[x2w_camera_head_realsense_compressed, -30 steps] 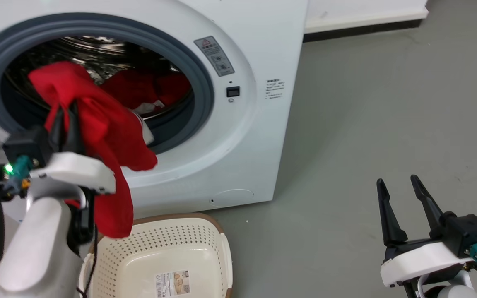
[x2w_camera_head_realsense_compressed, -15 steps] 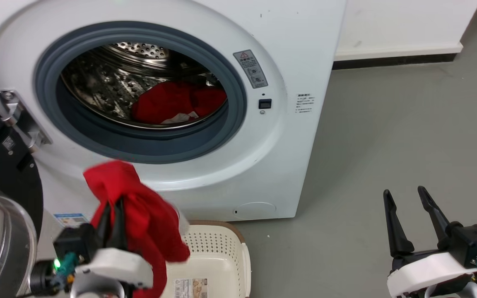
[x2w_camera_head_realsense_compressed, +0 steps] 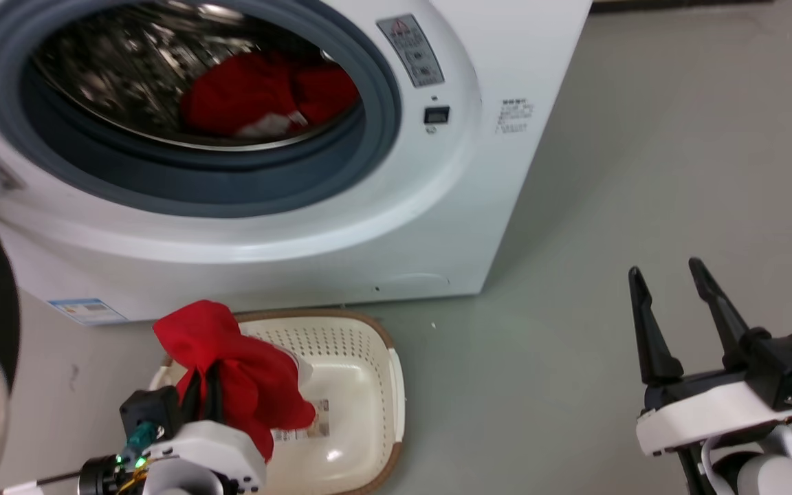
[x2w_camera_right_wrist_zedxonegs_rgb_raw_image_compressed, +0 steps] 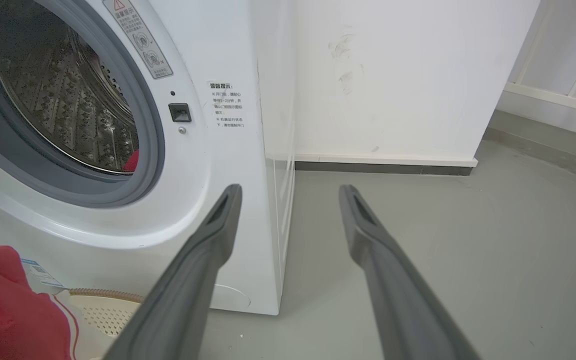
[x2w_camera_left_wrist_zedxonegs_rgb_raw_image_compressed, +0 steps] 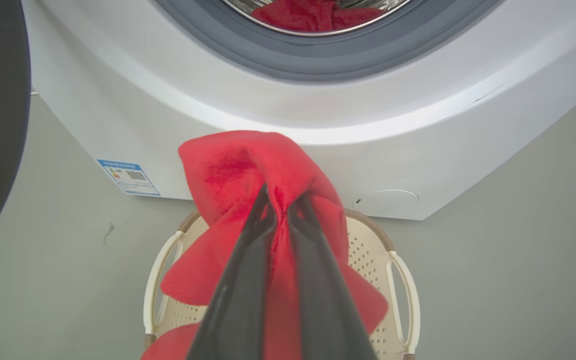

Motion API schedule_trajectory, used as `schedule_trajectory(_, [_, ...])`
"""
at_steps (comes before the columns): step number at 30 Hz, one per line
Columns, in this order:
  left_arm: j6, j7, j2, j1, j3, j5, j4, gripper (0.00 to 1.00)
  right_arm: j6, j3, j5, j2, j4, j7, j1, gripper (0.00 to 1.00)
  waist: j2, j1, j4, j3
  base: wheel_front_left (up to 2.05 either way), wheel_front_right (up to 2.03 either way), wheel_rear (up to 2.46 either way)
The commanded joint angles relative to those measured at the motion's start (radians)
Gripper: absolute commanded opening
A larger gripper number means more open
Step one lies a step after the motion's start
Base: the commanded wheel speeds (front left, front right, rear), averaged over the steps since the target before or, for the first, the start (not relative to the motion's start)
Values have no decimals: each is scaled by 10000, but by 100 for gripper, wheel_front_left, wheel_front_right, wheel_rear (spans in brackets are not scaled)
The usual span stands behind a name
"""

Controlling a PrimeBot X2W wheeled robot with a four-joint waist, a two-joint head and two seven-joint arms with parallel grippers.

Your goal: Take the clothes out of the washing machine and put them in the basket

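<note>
Over the cream laundry basket before the washing machine, the left claw pinches a red garment hanging near the rim, so releasing here might drape it outside; the right claw is spread and empty.

On the washing machine, right of the porthole, you have a grey warning sticker with a red triangle sign; its small print can't be read. Further right is a block of black Chinese print, several lines under a heading. Low on the machine's left is a blue-edged label with a QR code. The paper label in the basket, partly under the red garment, is illegible.
</note>
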Motion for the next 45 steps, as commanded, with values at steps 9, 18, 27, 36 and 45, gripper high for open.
schedule_trajectory(9, [-551,-237,-354,-1946,248,123,2780,0,-7,41,-37,5,-81,-287,-992,100,-1,-1,-930,2411,0,0,0])
schedule_trajectory(18, [-939,-264,-792,-3583,892,518,4913,0,-7,115,33,6,-115,-625,-1756,100,-1,-1,-1155,4065,0,0,0])
schedule_trajectory(27, [-1174,-256,-993,-3988,1299,722,7057,0,-7,346,116,5,124,-885,-2163,100,-1,-1,-1570,4639,0,0,0])
schedule_trajectory(36, [-1487,-246,-1186,-4441,1473,663,8264,99,-7,224,107,5,226,-958,-2185,100,-1,-1,-1579,4711,0,0,0])
schedule_trajectory(45, [-1846,-246,-1374,-3974,1684,514,8653,100,-8,121,22,3,474,-954,-1814,100,-1,-1,-1322,3267,0,0,0])
